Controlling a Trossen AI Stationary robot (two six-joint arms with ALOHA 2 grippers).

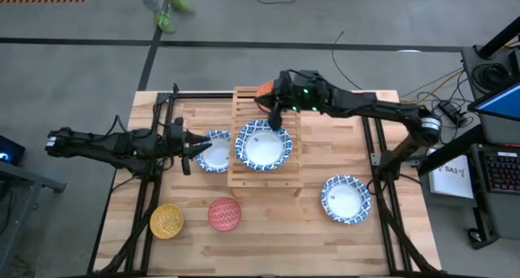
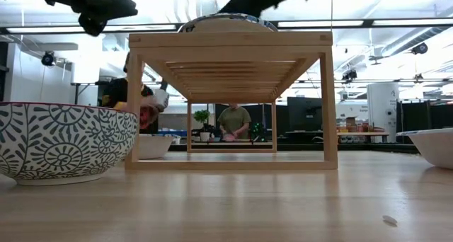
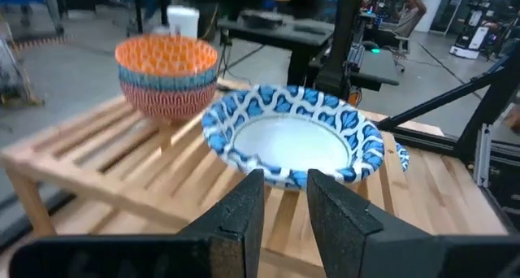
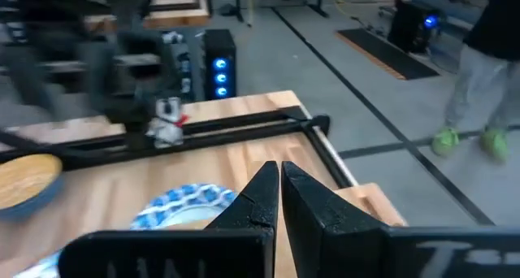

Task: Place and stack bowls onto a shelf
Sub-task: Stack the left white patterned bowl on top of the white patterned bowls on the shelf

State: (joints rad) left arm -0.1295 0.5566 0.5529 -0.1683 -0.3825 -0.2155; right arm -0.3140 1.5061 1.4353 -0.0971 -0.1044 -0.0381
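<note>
The left arm lies stretched high above the counter (image 1: 268,229) from the left side, and its claw (image 1: 195,145) points toward the shelf (image 1: 244,176); its two fingers (image 3: 244,213) stand a little apart with nothing between them, just before the rim of a wide blue-patterned bowl (image 1: 264,145) that sits on top of the shelf. The right arm reaches in from the right side, bent at the elbow, and its claw (image 1: 275,115) hangs over the far part of the shelf, just above the back rim of that same bowl; its fingers (image 4: 260,201) are pressed fully together and hold nothing. Behind this claw an orange bowl (image 1: 263,89) sits on the far end of the shelf, mostly covered by the arm in the high view; the left wrist view shows it as an orange bowl stacked in another patterned bowl (image 3: 166,95). A second wide bowl (image 1: 214,151) lies on the counter beside the shelf, partly hidden by the left claw. A third wide bowl (image 1: 345,198) stands alone at the right, and a yellow bowl (image 1: 166,220) and a red bowl (image 1: 224,214) stand near the front edge. In the low view the bowl on the shelf shows only as a thin rim.
</note>
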